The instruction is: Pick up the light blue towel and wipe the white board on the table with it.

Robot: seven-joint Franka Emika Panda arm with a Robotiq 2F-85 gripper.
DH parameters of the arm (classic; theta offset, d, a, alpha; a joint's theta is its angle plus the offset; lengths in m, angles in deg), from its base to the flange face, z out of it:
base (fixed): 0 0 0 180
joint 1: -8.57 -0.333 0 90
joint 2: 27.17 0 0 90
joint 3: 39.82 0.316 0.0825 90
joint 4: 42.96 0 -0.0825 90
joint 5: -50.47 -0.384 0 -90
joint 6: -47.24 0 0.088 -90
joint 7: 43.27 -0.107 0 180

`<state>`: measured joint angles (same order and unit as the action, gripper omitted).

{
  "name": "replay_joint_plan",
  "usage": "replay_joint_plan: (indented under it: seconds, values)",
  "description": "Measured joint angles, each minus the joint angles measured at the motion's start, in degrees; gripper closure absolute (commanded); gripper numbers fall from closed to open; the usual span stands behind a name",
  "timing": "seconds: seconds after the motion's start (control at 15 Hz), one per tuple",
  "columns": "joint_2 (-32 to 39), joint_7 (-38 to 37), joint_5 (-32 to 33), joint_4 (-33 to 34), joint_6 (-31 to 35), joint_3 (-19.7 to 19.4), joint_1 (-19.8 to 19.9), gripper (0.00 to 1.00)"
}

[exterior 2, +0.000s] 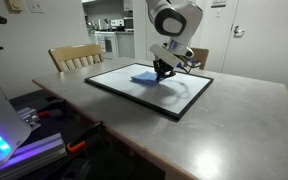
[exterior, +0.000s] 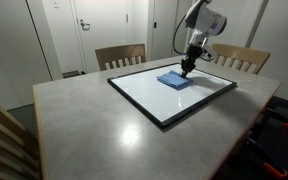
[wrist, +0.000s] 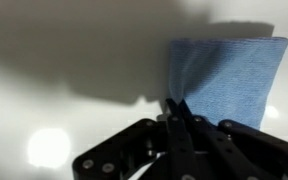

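**Step in hand (judged):** the grasp on the cloth looks made, and the wiping stroke is due.

**Layout, left to right, in an exterior view:**
1. The table [exterior: 74, 125] shows a wide bare grey margin left of the white board [exterior: 144, 98].
2. The board's left and near portions are uncovered glossy panel. This is the open room for a stroke.
3. The light blue towel [exterior: 172, 81] lies flat near the middle of the board, away from the frame edges.
4. The gripper [exterior: 188, 70] stands over the towel's right side, jaws clenched. In the wrist view the fingertips [wrist: 180, 118] meet on the towel's edge (a thin pinch, so its security is uncertain).

**Next move calls for:** pressing the cloth against the panel and dragging it left and toward the near corner, stopping short of the black frame.

**Edges:** the frame may snag the cloth. Two wooden chairs [exterior: 120, 55] stand behind the far table edge, and a stroke toward the near side moves away from them.
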<state>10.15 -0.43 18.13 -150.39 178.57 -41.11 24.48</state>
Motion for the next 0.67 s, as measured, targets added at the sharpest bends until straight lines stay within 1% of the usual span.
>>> replay_joint_plan:
  seconds: [0.67]
  values:
    - [0.14,-5.12,6.54,0.58,2.11,-0.01,2.21,0.99]
